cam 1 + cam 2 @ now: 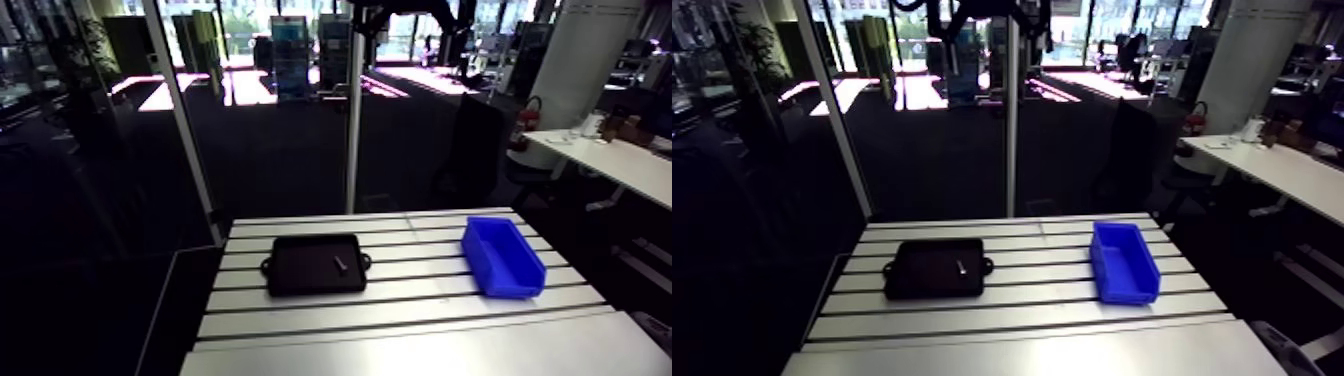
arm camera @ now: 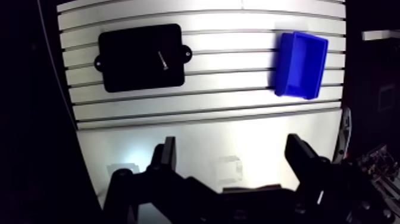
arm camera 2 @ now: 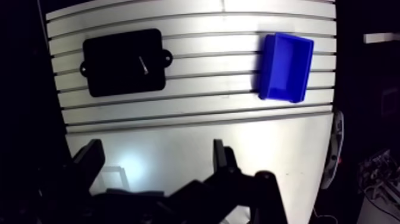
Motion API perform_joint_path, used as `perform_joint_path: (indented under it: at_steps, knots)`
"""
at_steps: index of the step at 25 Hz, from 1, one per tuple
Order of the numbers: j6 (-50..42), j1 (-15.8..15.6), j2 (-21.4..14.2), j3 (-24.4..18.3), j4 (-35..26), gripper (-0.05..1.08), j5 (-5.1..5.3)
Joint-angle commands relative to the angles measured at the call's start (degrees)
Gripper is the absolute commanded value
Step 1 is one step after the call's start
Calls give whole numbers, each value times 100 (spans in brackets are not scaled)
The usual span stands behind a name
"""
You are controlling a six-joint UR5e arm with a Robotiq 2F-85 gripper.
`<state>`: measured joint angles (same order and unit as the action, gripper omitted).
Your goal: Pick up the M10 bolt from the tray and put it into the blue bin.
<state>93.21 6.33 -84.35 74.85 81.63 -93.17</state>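
From where I sit the room reads mostly dark. The slotted aluminium desk (image 1: 420, 305) is the one bright surface close by. Its grooves run across it, and a smooth plain strip lies along its near edge, where the wrist view catches a soft glare (image 2: 132, 162). Behind the desk a pale upright post (image 1: 354, 120) rises, and a second, leaning post (image 1: 185, 130) stands beside it. The floor (image 1: 290, 165) beyond is dark. At the far end, windows (image 1: 250, 20) let in daylight that throws pinkish-white patches (image 1: 245, 90) on the floor. Off to the right in the arm view I see a white pillar (image 1: 590, 60), a long white table (image 1: 610, 165) and a red fire extinguisher (image 1: 527, 112) near the pillar's foot.
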Motion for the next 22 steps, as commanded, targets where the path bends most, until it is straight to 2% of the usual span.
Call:
perform_joint_path:
  at_steps: [1,11,17,19,22]
  knots:
    - [-18,9,2,34,15,1,49]
    - [-9,-79,81,183,296,1,93]
    - [9,-176,125,605,1070,1,58]
    - [88,-194,142,728,1201,1,76]
    - [440,-449,327,834,1289,1,85]
